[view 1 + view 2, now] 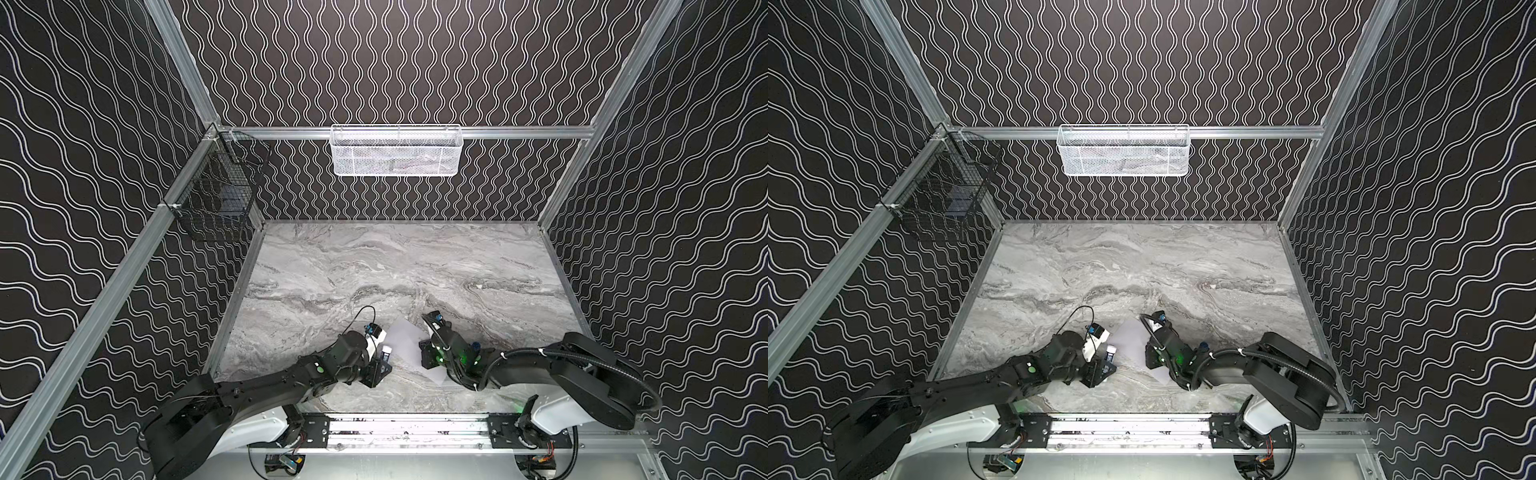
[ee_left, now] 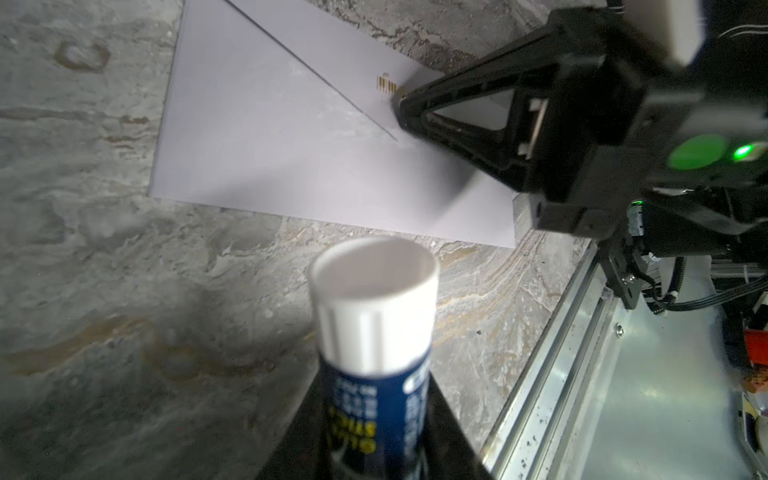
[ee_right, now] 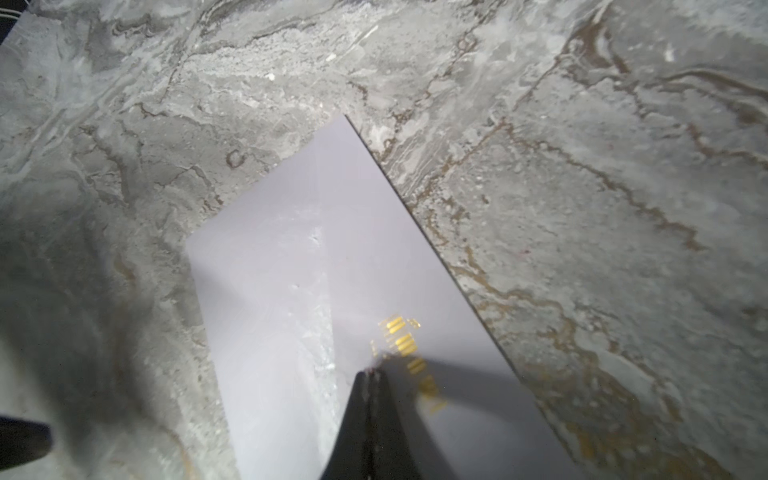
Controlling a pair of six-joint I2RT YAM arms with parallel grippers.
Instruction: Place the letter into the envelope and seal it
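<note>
The pale lavender envelope (image 1: pixel 405 336) (image 1: pixel 1131 338) lies flat on the marble table between my two grippers. Its triangular flap is folded down over the body (image 2: pixel 270 137), with shiny smears along the flap's edge (image 3: pixel 320 316). My right gripper (image 3: pixel 370 376) (image 2: pixel 401 104) (image 1: pixel 420 348) is shut. Its tips rest on the envelope at the flap's point, beside a small gold print (image 3: pixel 401 336). Just left of the envelope, my left gripper (image 2: pixel 374 436) (image 1: pixel 383 362) is shut on a blue glue stick (image 2: pixel 374 316) (image 1: pixel 1111 352) with its white cap on. The letter does not show in any view.
A white mesh basket (image 1: pixel 397 151) hangs on the back rail. A black wire basket (image 1: pixel 218 199) hangs on the left rail. The metal base rail (image 1: pixel 407 428) runs along the table's near edge, close behind both arms. Patterned walls enclose the marble table (image 1: pixel 395 266).
</note>
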